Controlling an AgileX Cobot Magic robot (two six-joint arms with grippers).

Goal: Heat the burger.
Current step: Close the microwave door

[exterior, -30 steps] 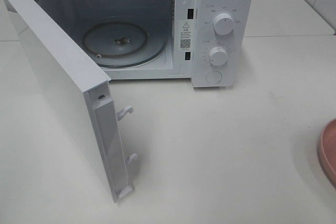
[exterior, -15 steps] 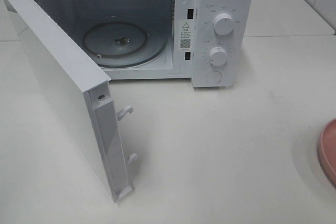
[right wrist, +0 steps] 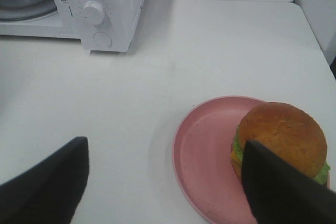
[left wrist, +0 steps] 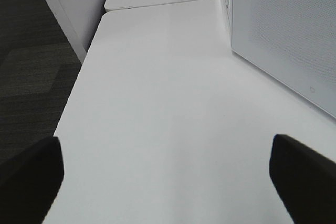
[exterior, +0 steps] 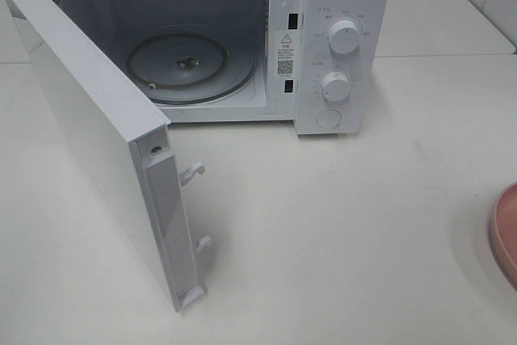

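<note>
Nothing shifted over the last second — microwave (exterior: pixel 242 38) door (exterior: pixel 97 135) wide, turntable (exterior: pixel 190 66) bare. Burger (right wrist: pixel 281 142) on pink plate (right wrist: pixel 205 156), unheld, right pincer (right wrist: pixel 165 182) spread nearby. Left pincer (left wrist: pixel 168 174) spread over bare surface (left wrist: pixel 168 103) — pickup pending.

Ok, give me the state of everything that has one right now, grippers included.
Microwave door: swung wide open.
Turntable: bare.
Burger: on the pink plate, not gripped.
Left gripper: open, nothing between its fingers.
Right gripper: open, above the plate.
</note>
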